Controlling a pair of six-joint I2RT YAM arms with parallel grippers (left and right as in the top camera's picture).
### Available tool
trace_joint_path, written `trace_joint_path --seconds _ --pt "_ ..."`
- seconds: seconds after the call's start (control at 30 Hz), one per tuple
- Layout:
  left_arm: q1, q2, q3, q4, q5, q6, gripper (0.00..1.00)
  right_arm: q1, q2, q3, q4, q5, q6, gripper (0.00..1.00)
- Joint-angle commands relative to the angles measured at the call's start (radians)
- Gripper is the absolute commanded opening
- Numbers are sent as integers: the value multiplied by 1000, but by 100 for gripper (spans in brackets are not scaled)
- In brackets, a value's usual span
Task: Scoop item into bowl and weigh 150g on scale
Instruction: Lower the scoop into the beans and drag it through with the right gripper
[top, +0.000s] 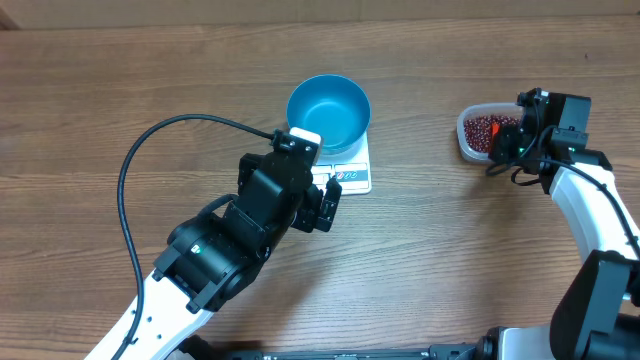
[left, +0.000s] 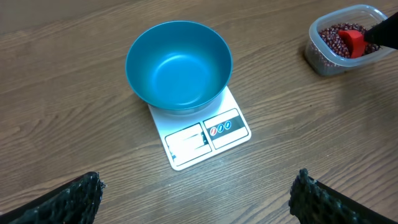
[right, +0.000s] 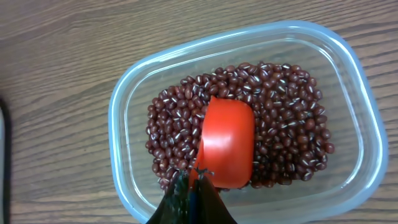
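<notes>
The empty blue bowl (top: 328, 110) (left: 179, 65) stands on the white scale (top: 352, 178) (left: 205, 134). The dark red beans (right: 286, 130) (left: 336, 38) fill a clear plastic tub (right: 367, 93) (top: 470, 140) at the right. My right gripper (right: 196, 180) (top: 505, 140) is over the tub, shut on the handle of a red scoop (right: 227, 143) (left: 354, 42) that rests in the beans. My left gripper (left: 196, 190) (top: 328, 205) hangs open over the table just in front of the scale, with nothing between its fingers (left: 81, 199).
A black cable (top: 135, 160) loops from the left arm over the left part of the table. Bare wood lies between the scale and the tub.
</notes>
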Motion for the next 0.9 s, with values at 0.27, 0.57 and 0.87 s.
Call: trace_joint_path --seconds 0.27,0.57,0.87 --pt "7 7 15 3 0 -21 99 -75 24 10 11 -228 19 4" --pt "7 7 15 3 0 -21 99 -101 27 9 21 -268 19 4" --pt "7 7 15 3 0 -21 99 -119 74 9 36 -303 21 4"
